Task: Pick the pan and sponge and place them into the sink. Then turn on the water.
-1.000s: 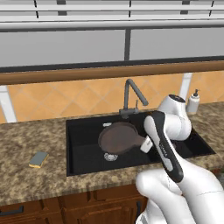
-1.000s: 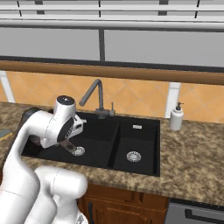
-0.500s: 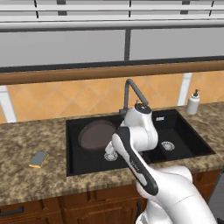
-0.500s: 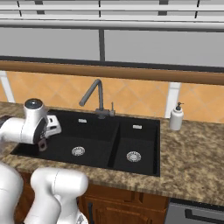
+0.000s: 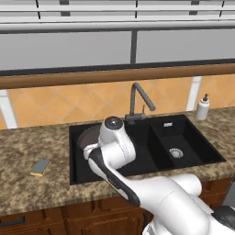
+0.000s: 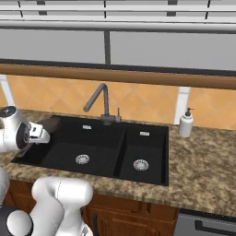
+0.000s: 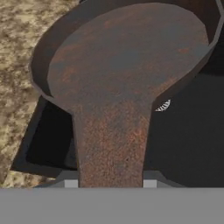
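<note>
The dark brown-grey pan (image 7: 127, 61) hangs over the left end of the black sink's (image 5: 183, 137) large basin, its bowl inside the sink's left rim. My gripper (image 7: 109, 181) is shut on the pan's long handle (image 7: 111, 144). The pan (image 5: 87, 135) peeks out to the left of my hand, and in the right base view the pan (image 6: 48, 125) sits beside the gripper (image 6: 42, 136). The yellow sponge (image 5: 40, 167) lies on the counter left of the sink. The dark faucet (image 5: 137, 98) stands behind the basins; no water is running.
A white soap bottle (image 5: 202, 108) stands on the counter right of the sink. Speckled granite counter (image 7: 17, 43) runs around the sink (image 6: 92, 143). The large basin's silver drain (image 7: 164, 105) shows below the pan. The faucet (image 6: 99, 99) rises close to my arm's right.
My arm has swung left with the pan, from the middle of the sink to the left end of the large basin. The sponge has stayed put.
</note>
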You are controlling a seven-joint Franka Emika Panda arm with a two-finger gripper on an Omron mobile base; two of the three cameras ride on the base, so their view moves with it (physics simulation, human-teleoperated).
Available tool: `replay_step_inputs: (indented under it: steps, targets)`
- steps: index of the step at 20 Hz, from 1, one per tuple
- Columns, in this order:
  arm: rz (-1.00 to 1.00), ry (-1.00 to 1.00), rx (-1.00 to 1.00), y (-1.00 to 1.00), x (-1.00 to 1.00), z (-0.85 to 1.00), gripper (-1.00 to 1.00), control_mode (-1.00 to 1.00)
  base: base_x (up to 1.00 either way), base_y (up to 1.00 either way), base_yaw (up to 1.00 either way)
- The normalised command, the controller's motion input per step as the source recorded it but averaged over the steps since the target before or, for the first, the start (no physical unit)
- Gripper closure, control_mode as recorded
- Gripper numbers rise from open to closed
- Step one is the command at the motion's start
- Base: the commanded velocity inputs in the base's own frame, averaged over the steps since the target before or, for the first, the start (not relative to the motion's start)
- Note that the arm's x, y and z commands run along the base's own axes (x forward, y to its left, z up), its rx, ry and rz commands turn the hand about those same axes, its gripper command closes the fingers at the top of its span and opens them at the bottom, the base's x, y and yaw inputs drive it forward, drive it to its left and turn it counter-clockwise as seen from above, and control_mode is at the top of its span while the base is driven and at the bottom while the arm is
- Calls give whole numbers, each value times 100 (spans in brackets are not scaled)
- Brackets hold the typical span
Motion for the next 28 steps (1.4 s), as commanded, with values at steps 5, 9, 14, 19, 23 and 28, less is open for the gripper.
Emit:
replay_step_inputs:
  steps: [5,9,14,19,23,28]
  targets:
    - [-80,1,15,2,1,-9,100,-100,0,0,0]
    - [-72,1,25,0,3,-6,100,-100,0,0,0]
    - [-40,2,35,0,15,0,100,-100,0,0,0]
    - [-9,3,14,-1,17,-7,100,-100,0,0,0]
    - [0,6,0,0,8,-4,100,-100,0,0,0]
    - [-9,10,1,-2,42,-23,100,-100,0,0,0]
